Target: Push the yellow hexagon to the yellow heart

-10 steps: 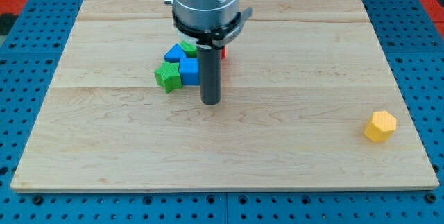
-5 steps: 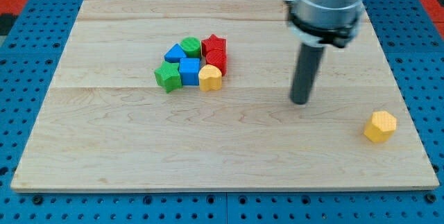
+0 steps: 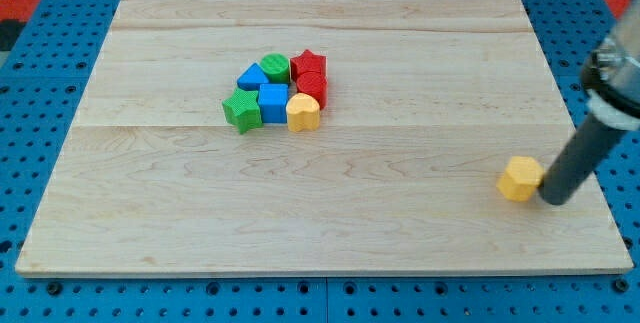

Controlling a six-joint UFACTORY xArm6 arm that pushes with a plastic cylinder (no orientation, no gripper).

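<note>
Since the last frame our tip (image 3: 553, 201) has swung right, touching the yellow hexagon (image 3: 520, 179), nudged left. We carry no pincer. Left of centre on the surface (image 3: 400, 73), the yellow heart (image 3: 302, 112) abuts red (image 3: 311, 87), blue (image 3: 272, 103) and green (image 3: 241, 110) blocks.

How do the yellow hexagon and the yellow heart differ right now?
The yellow hexagon stands alone near the view's right edge, while the yellow heart is packed against the blue and red blocks in the cluster. My tip is right beside the hexagon, on its right; the heart has nothing near it but blocks. The hexagon is faceted, the heart rounded. Both are yellow.
</note>
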